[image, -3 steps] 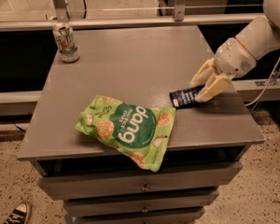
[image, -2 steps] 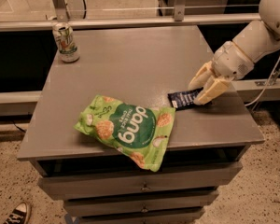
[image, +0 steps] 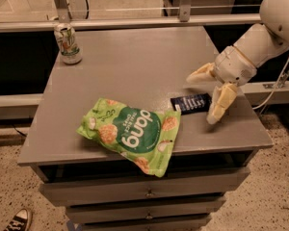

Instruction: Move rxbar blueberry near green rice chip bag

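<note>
The rxbar blueberry, a small flat dark navy bar, lies flat on the grey table, its left end just touching the right edge of the green rice chip bag. The bag lies flat near the table's front edge, with its "dang" lettering upside down. My gripper is at the bar's right end with its two cream fingers spread wide. It is open and holds nothing.
An upright drink can stands at the table's far left corner. The table has drawers below its front edge. A metal rail runs behind the table. A shoe lies on the floor at lower left.
My gripper's fingers have spread apart from around the bar's right end. The bar stays flat on the table beside the bag. The bag and can have not moved.
</note>
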`<state>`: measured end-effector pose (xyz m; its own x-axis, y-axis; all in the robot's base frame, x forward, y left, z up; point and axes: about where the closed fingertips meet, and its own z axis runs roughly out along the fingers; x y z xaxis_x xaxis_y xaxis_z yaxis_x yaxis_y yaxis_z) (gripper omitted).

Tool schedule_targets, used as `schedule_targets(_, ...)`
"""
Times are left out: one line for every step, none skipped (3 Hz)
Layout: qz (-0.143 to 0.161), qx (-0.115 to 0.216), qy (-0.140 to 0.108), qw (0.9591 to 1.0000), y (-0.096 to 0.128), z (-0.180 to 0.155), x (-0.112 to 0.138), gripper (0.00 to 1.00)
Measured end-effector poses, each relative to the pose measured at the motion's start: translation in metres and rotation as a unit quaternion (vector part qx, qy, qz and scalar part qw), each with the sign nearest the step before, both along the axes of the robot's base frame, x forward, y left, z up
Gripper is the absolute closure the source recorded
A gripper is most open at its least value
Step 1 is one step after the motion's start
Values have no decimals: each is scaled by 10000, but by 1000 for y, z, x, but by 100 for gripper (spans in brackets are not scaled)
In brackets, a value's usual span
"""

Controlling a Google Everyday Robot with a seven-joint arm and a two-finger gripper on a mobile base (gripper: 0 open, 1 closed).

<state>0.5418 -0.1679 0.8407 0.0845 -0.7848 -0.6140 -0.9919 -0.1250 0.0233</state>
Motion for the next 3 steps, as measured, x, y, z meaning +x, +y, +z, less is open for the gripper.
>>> schedule_targets(-100,88,-16,9999,-4,9,-2,0)
schedule_targets(-587,425,-117,9973,-35,27,5,0)
schedule_targets(-1366,827,-300,9867,-86,54,12,0)
